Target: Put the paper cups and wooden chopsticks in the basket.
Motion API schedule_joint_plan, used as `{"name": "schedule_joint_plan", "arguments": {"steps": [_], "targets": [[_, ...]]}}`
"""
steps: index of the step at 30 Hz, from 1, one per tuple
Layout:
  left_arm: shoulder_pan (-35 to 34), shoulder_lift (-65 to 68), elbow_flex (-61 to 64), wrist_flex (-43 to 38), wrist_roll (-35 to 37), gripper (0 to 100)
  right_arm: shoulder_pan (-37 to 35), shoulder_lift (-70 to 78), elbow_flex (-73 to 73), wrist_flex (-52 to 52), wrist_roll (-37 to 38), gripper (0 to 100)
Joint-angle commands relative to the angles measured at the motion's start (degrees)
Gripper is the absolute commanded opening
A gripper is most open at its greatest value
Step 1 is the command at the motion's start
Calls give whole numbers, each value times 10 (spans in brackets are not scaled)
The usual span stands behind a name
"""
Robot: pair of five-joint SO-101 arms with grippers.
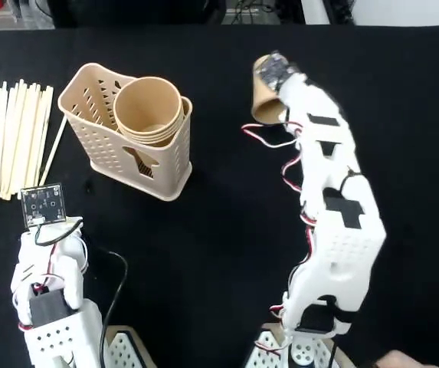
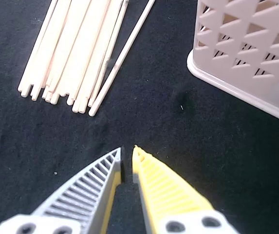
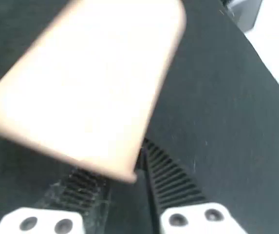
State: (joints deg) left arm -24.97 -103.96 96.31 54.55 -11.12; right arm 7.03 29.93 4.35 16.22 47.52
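While the paper cup [image 1: 263,103] hangs pinched in the right end effector [image 3: 140,148] near the table's far edge, it should travel over the basket [image 1: 127,172] and nest squarely onto the stacked cups [image 1: 149,111]. The left end effector [image 2: 127,152], closed, rests near the chopsticks [image 2: 76,58].

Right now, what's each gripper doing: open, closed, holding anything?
Left gripper: closed, empty.
Right gripper: closed on a paper cup.

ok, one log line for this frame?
right gripper: shut on paper cup | left gripper: shut, empty, near chopsticks | basket: holds stacked cups
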Motion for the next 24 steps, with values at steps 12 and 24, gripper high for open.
{"name": "schedule_joint_plan", "arguments": {"steps": [12, 24], "targets": [[-4, -5, 10, 4, 2, 55, 12, -206, -15, 216, -58, 13], [-4, -5, 10, 4, 2, 55, -27, -407, -20, 505, -69, 13]]}}
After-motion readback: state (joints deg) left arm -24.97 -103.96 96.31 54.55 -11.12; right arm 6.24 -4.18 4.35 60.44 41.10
